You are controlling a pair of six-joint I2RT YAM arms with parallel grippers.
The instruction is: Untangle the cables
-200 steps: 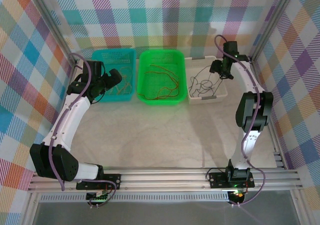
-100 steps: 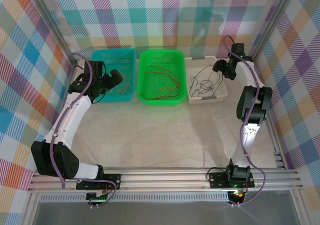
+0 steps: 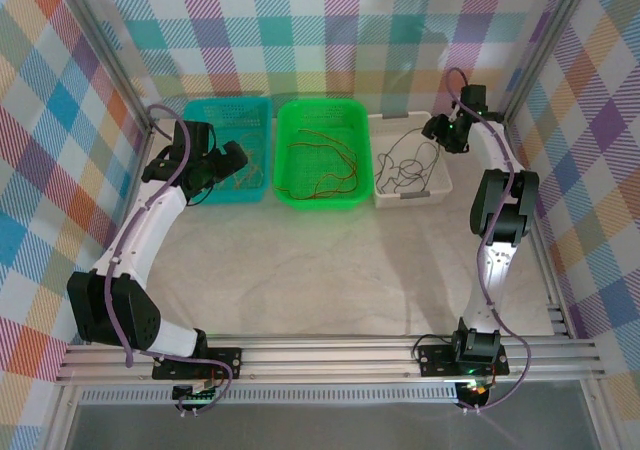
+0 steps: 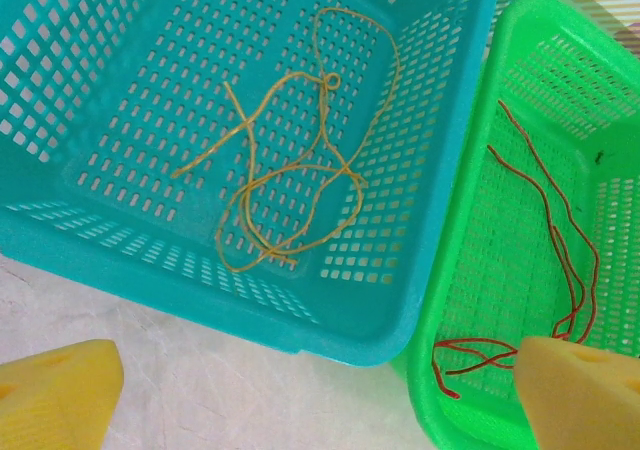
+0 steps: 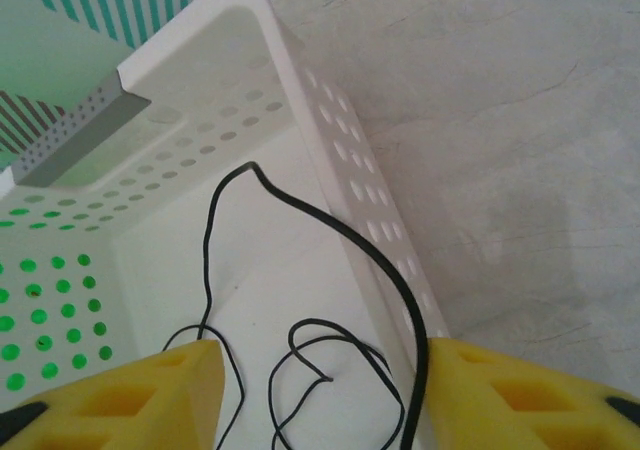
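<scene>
My right gripper [image 5: 318,395] over the white basket [image 5: 300,80], pads apart, black cable [image 5: 340,233] looping below between them, left gripper [image 4: 320,400] spread wide, tan cable [image 4: 328,80] beyond it in teal basket [image 4: 200,295]

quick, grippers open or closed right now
Left gripper: open, holding nothing.
Right gripper: open, black cable lying in the gap, not pinched.
</scene>
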